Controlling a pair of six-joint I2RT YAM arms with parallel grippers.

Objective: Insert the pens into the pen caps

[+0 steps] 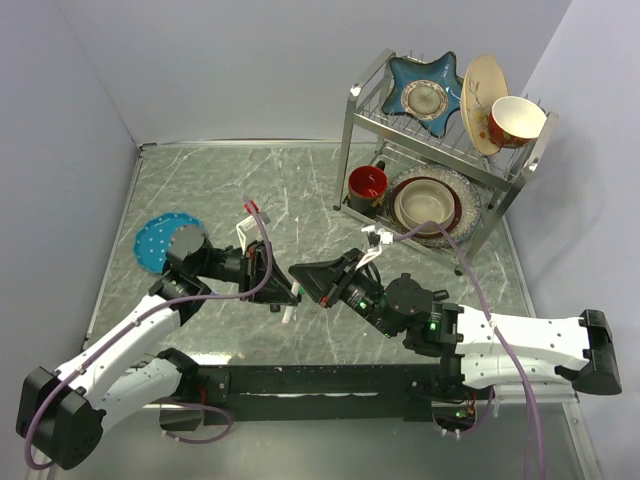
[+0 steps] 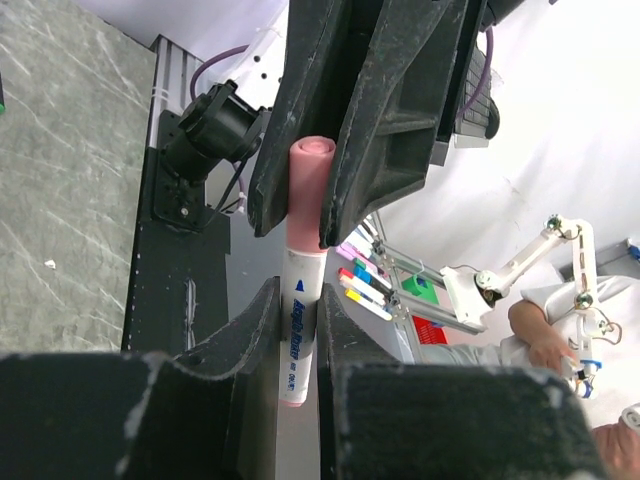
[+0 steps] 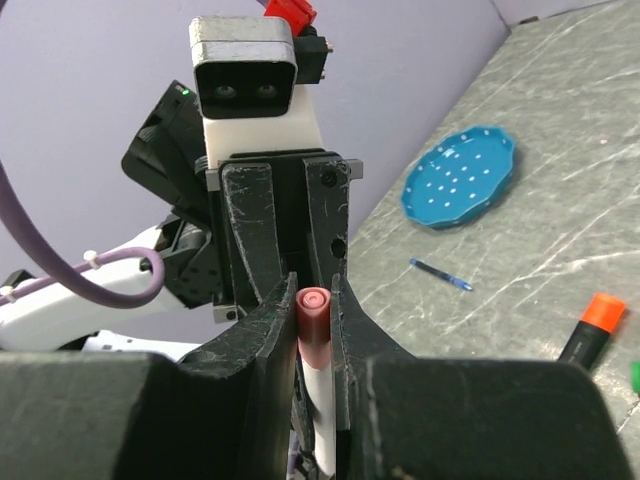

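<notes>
Blue lettering runs lengthwise down the thin white plastic pen, too small for me to read. The left pincer is clamped on that white barrel. The right pincer is clamped on the reddish-pink plastic cap, which meets the barrel's upper end. In the left wrist view the pen stands upright mid-frame, cap uppermost, held above the grey marble-patterned counter.

Near the right edge of the right wrist view the orange-tipped marker is partly hidden by the gripper, and a green speck below it is too small to identify. The white pen runs off the bottom edge. In the top view the right gripper hides the reddish-pink cap.
</notes>
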